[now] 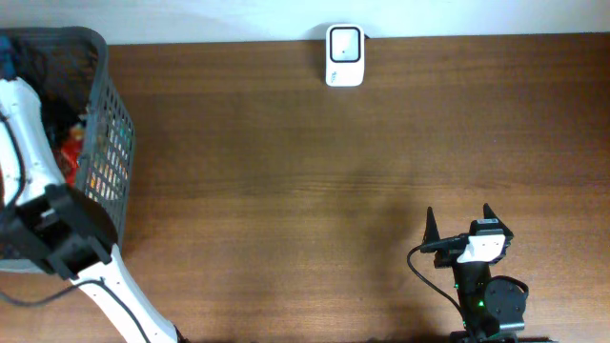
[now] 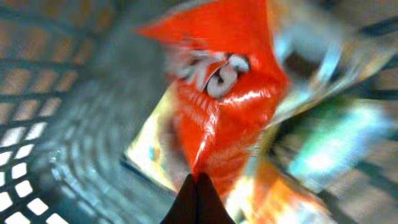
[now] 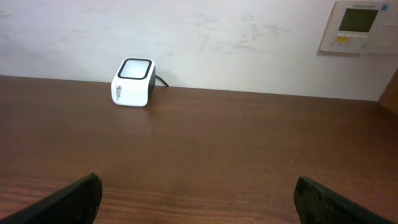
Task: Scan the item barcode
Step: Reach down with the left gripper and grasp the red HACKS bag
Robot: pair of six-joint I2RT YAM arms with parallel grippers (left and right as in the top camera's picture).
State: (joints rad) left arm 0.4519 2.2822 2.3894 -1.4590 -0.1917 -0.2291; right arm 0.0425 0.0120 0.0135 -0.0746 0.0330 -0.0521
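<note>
Red bag (image 2: 219, 118), white lettering blurred unreadable, pinched by left gripper (image 2: 198, 180).

Red packet (image 2: 217, 124), grey lattice basket (image 1: 112, 143)

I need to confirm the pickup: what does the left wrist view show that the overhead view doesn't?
Only the left wrist view: the left gripper shut on the lower corner of a red packet, with other blurred packets around it. Only the overhead view: the scanner at the far edge of the table, and the right gripper open, holding nothing. Both: the basket, with something red inside it.
</note>
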